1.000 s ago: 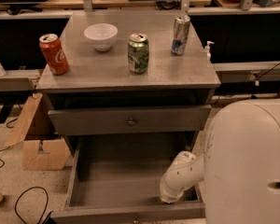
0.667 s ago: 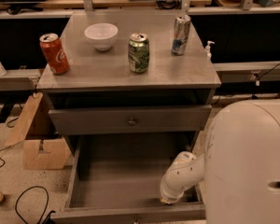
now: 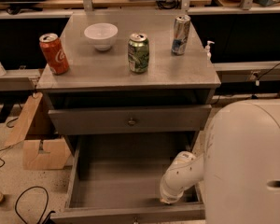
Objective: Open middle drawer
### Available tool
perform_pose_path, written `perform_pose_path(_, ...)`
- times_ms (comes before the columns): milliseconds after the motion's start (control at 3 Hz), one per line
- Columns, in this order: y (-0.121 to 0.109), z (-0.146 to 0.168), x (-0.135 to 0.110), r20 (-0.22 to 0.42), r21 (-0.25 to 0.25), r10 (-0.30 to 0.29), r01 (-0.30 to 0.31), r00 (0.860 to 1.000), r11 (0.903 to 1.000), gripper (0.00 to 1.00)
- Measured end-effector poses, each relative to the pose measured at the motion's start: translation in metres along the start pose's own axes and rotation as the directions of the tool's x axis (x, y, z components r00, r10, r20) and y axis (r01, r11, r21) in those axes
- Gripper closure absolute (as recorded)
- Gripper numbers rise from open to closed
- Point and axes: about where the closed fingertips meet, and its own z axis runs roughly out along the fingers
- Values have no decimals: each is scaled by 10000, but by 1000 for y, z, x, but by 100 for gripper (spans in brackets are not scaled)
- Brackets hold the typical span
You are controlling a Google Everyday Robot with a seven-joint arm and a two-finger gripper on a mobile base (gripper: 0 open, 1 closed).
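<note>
Middle drawer [image 3: 130, 208] pulled far out, lower centre of frame, grey box open. Our gripper [image 3: 170, 199] sits low inside its right front corner; cannot tell its opening. Top drawer [image 3: 129, 120] slightly out. Three cans and white bowl [image 3: 101, 35] on top.

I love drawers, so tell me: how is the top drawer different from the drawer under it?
The top drawer is nearly shut, but the middle drawer is pulled far out. You see the top drawer's front and round knob, while you look down into the middle drawer's deep box. The robot's tool hangs inside the middle drawer near its front right corner, not by the top drawer. Both are grey.
</note>
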Motion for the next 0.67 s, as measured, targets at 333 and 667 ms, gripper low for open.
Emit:
perform_pose_path(333, 1, 1, 0, -2, -16, -2, 2, 10000, 10000, 22)
perform_pose_path(667, -5, 2, -2, -4, -31, -4, 4, 10000, 10000, 0)
